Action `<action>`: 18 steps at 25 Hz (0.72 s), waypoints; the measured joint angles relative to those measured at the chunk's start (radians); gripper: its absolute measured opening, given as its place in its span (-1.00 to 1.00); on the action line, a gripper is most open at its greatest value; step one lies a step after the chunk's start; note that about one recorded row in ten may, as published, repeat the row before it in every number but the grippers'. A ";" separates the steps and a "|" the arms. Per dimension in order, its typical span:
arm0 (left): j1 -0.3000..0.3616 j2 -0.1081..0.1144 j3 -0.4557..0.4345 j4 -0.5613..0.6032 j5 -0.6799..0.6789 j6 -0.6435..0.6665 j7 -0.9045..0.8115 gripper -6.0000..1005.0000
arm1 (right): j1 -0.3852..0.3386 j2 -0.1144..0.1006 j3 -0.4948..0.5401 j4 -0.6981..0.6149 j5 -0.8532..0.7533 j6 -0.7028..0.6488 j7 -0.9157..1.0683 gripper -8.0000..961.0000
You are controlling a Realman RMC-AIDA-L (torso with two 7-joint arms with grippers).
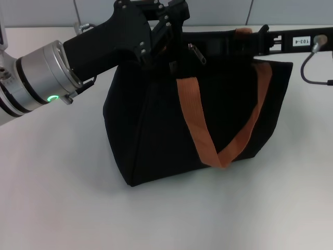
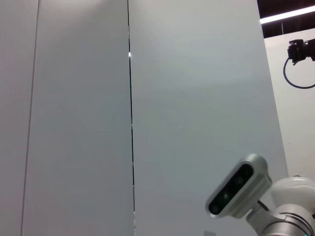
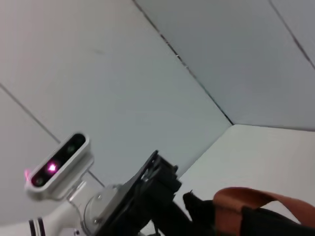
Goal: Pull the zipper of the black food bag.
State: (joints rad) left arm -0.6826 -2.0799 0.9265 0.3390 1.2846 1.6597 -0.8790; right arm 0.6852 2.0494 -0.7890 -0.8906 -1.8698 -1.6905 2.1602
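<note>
The black food bag [image 1: 156, 130] stands on the white table in the middle of the head view, its front orange-brown handle [image 1: 195, 117] hanging down its face. The silver zipper [image 1: 196, 53] lies on the bag's top edge, pull tab free. My left gripper [image 1: 165, 37] reaches in from the left and sits at the bag's top left end, just left of the zipper. My right gripper [image 1: 229, 42] reaches in from the right along the bag's top by the rear handle [image 1: 243, 32]. The right wrist view shows the left gripper [image 3: 147, 191] and an orange strap [image 3: 246, 199].
The white table [image 1: 62, 198] spreads around the bag. A grey panel wall [image 1: 52, 10] stands behind it. A grey cable [image 1: 312, 67] loops at the far right. The left wrist view shows wall panels and a silver camera module [image 2: 236, 189].
</note>
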 joint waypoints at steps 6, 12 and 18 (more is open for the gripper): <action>0.000 0.000 0.000 0.000 0.000 0.000 0.000 -0.94 | -0.002 0.013 -0.010 0.001 -0.002 0.012 -0.105 -0.73; -0.002 0.000 0.002 -0.001 0.000 0.000 0.000 -0.94 | 0.004 0.020 -0.043 0.007 -0.005 0.043 -0.140 -0.49; -0.007 0.000 0.003 -0.002 0.000 0.000 0.000 -0.94 | 0.006 0.026 -0.069 0.008 -0.001 0.054 -0.153 -0.42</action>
State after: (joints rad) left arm -0.6897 -2.0800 0.9292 0.3374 1.2843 1.6595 -0.8790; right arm 0.6914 2.0757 -0.8580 -0.8824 -1.8706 -1.6363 2.0073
